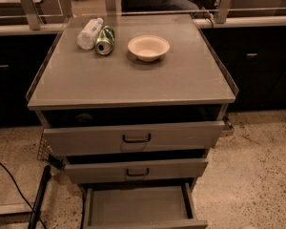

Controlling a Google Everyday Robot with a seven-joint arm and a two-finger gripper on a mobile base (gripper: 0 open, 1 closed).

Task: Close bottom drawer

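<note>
The grey cabinet has three drawers, all pulled out to some degree. The bottom drawer is pulled out the furthest, at the bottom of the camera view; its empty grey inside shows and its front runs off the lower edge, so its handle is hidden. Above it sit the middle drawer and the top drawer, each with a dark loop handle and each slightly out. The gripper is not in view.
On the cabinet top lie a white plastic bottle, a green can and a white bowl. A dark pole and a black cable lie on the speckled floor at the left. Dark counters stand behind.
</note>
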